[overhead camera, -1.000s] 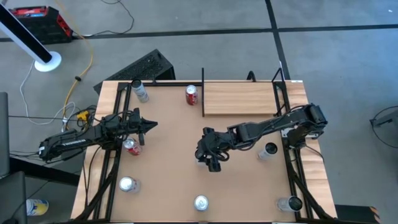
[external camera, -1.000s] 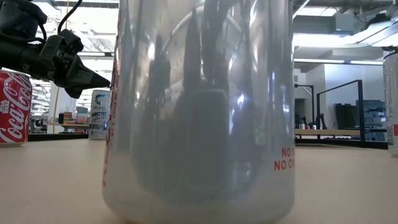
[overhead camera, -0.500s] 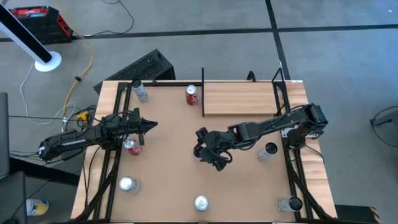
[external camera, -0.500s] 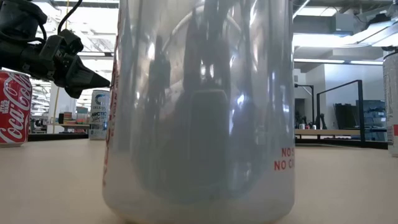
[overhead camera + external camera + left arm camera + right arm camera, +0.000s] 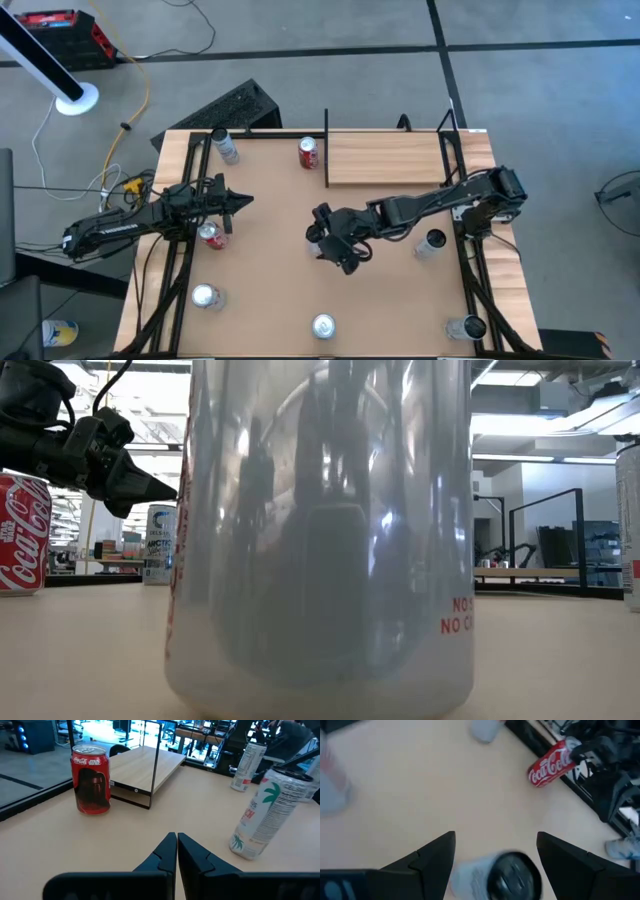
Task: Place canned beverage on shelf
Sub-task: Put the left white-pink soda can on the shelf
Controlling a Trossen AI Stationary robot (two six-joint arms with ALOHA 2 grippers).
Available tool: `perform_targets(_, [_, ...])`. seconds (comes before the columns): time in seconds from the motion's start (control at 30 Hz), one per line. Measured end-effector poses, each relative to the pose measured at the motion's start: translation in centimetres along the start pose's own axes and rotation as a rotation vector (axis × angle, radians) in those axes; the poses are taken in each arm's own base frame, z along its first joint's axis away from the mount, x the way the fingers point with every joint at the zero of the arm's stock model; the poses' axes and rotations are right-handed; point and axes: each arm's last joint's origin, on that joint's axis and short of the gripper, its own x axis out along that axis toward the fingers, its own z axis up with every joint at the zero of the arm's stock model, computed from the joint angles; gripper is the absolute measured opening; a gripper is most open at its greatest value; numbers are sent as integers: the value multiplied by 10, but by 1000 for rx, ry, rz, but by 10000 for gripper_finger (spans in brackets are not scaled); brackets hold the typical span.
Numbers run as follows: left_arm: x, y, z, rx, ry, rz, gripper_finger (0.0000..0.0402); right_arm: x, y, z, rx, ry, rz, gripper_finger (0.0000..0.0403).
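Two arms over the table here. We see the right gripper [image 5: 322, 240] near the middle of the board with its fingers [image 5: 432, 857] spread wide, and a pale can [image 5: 497, 876] sits upright between them in the right wrist view; we can't tell if the pads touch it. The left gripper [image 5: 240, 203] hangs by the left side, fingers [image 5: 172, 851] pressed together on nothing, with a red cola can [image 5: 211, 236] just beside it. The shelf [image 5: 385, 159] lies at the far edge, its black rail [image 5: 326, 148] on the short end facing another red can [image 5: 308, 152]. We also count silver cans [image 5: 323, 326] along the near edge, one of them filling the low view.
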Motion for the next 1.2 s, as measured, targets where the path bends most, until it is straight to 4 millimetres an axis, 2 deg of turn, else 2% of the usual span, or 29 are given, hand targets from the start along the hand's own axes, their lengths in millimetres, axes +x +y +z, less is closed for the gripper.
perform_targets(0.2, [0, 0, 0, 0, 0, 0, 0, -1, 4, 11, 452, -55, -102, 303])
perform_targets(0.47, [0, 0, 0, 0, 0, 0, 0, -2, 7, 4, 907, 7, -374, 302])
perform_targets(0.7, [0, 0, 0, 0, 0, 0, 0, 4, 3, 0, 1058, -18, -417, 302])
perform_targets(0.97, [0, 0, 0, 0, 0, 0, 0, 31, 14, -11, 1035, 37, -536, 302])
perform_targets(1.2, [0, 0, 0, 0, 0, 0, 0, 32, 19, -6, 1033, 7, -551, 301])
